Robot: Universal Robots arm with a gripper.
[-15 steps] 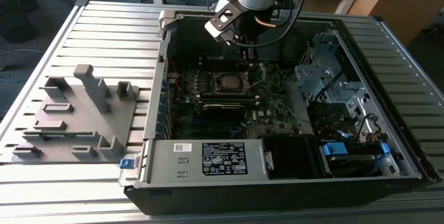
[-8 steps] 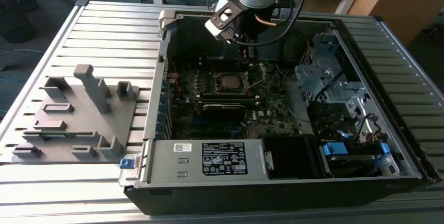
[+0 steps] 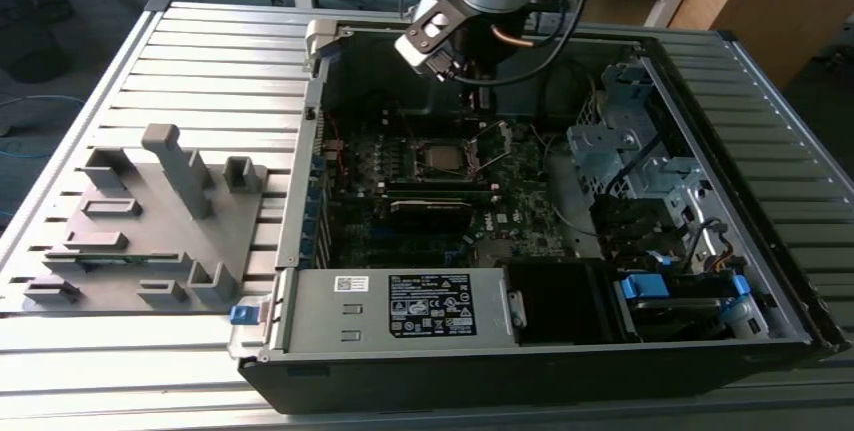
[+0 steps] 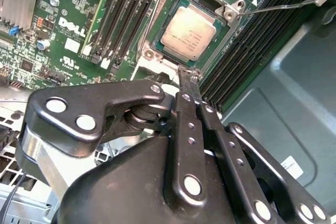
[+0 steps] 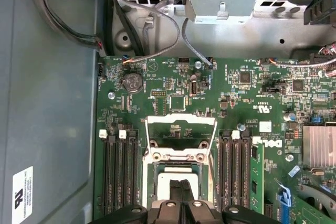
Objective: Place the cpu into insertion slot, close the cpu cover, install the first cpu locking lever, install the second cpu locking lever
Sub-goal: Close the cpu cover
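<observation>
The cpu (image 4: 189,32) is a small square chip with a dull silver top on a green edge. It lies flat in the slot (image 3: 424,159) on the board inside the open case (image 3: 534,376).

In the second wrist view the whole chip is bare, with a thin wire lever (image 4: 278,8) sticking out free beside it. The first wrist view instead shows the cover (image 5: 181,121), a silver window frame tipped up off the socket.

The gripper (image 4: 188,74) hangs just beside the socket edge. Its jaws are pressed together with nothing seen between them, and they hide most of the chip in the first wrist view.
</observation>
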